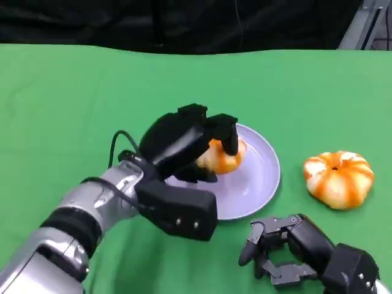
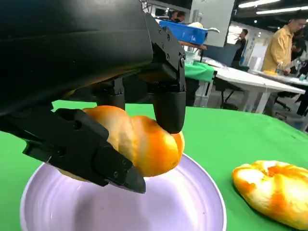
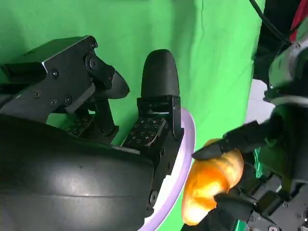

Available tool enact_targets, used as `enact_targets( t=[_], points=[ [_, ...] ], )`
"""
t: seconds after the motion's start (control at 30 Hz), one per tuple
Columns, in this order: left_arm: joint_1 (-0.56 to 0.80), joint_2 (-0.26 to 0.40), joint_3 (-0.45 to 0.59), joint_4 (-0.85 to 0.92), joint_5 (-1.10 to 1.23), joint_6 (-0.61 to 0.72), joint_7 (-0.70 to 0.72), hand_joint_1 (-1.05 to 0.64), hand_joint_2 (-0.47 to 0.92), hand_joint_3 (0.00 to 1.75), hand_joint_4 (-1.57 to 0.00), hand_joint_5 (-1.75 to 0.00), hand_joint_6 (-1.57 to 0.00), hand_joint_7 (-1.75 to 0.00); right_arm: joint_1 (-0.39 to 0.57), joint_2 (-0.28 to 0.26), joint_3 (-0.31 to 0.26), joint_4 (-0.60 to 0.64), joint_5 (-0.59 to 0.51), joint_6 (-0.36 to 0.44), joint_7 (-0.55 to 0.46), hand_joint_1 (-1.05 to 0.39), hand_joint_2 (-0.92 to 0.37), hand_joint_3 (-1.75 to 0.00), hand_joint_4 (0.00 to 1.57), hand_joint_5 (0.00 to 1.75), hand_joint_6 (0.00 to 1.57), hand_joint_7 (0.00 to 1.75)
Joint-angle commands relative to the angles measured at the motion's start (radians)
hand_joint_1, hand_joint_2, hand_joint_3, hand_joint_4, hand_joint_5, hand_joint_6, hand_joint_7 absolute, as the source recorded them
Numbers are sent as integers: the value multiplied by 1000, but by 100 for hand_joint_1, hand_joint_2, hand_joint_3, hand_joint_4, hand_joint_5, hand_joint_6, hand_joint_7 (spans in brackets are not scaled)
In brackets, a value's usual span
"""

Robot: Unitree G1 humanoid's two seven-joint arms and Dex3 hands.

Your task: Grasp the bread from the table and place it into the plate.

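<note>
Green counter point(image 1: 73, 92): left hand point(image 1: 184, 144) grips the bread point(image 1: 222, 156) just over the plate point(image 1: 260, 180); next, lower and let go. Right hand point(image 1: 278, 248) idles, holding nothing.

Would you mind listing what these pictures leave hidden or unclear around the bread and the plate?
- Whether the held bread touches the plate: the left hand covers its underside in the head view, and its fingers do in the left wrist view.
- The plate's near-left rim: hidden by the left hand in the head view.
- The second bread: cut by the left wrist view's edge.
- The right hand: its palm faces away.
</note>
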Motion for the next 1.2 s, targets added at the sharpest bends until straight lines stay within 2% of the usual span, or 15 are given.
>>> enact_targets(
  t=[0.03,0.37,0.63,0.73,0.93,1.2],
  points=[
    [-44,-3,-1,65,-19,-4,-22,-10,84,0,-48,-175,-51,-150,12,-4,-3,-7,18,7,14,16,-62,-94,95,134,102,95],
    [-70,-23,-2,124,-21,2,-40,-9,84,0,-46,-173,-54,-141,19,-1,-2,-16,12,2,9,15,-61,-95,95,133,102,95],
    [-68,-31,1,134,-30,2,-50,-9,84,0,-44,-175,-48,-148,19,1,0,-19,11,3,8,15,-62,-94,95,132,101,94],
    [-70,-56,-8,149,-31,35,-76,-10,83,0,-48,-164,-55,-135,23,3,6,-23,-1,-5,-3,14,-61,-93,96,134,101,95],
    [-85,-74,-20,157,-28,57,-103,-14,84,1,-50,-155,-60,-123,26,3,11,-29,-10,-4,-11,14,-62,-91,96,136,101,94],
    [-92,-93,-18,173,-41,79,-135,-11,83,0,-50,-153,-63,-117,25,4,13,-27,-16,-9,-19,15,-63,-90,96,138,101,93]
  ],
)
